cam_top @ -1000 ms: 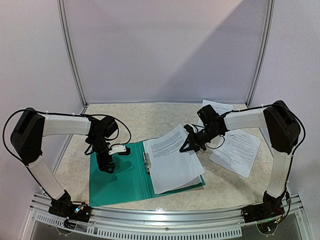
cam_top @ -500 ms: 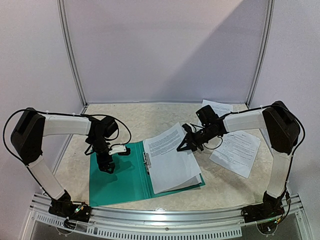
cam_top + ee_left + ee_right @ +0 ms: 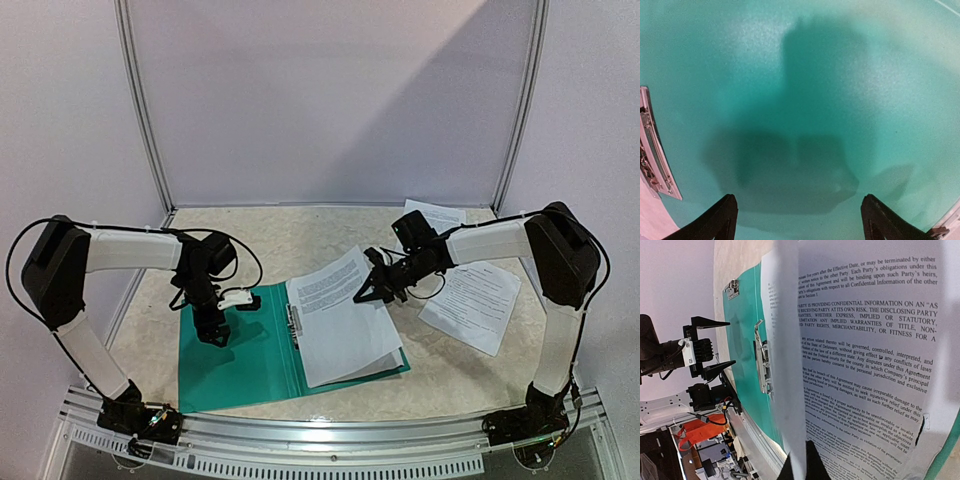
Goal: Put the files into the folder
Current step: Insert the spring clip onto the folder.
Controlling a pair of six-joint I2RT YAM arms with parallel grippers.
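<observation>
The teal folder (image 3: pixel 235 360) lies open near the front of the table, its metal clip (image 3: pixel 294 326) along the spine. Several printed files (image 3: pixel 345 330) lie on its right half. My right gripper (image 3: pixel 367 290) is shut on the far right edge of the top sheet and lifts it; the right wrist view shows that sheet (image 3: pixel 787 365) edge-on between my fingers (image 3: pixel 812 465), above the printed sheets (image 3: pixel 875 365). My left gripper (image 3: pixel 212 335) is open with its tips down on the folder's left flap (image 3: pixel 805 90); my fingertips (image 3: pixel 722 220) stand wide apart.
More printed sheets (image 3: pixel 472 298) lie loose on the table at the right, with another (image 3: pixel 437 214) near the back wall. The clip shows at the left edge of the left wrist view (image 3: pixel 652 150). Side walls and metal posts enclose the table.
My right gripper has moved slightly left with the sheet's edge in it. The left arm has not moved.
</observation>
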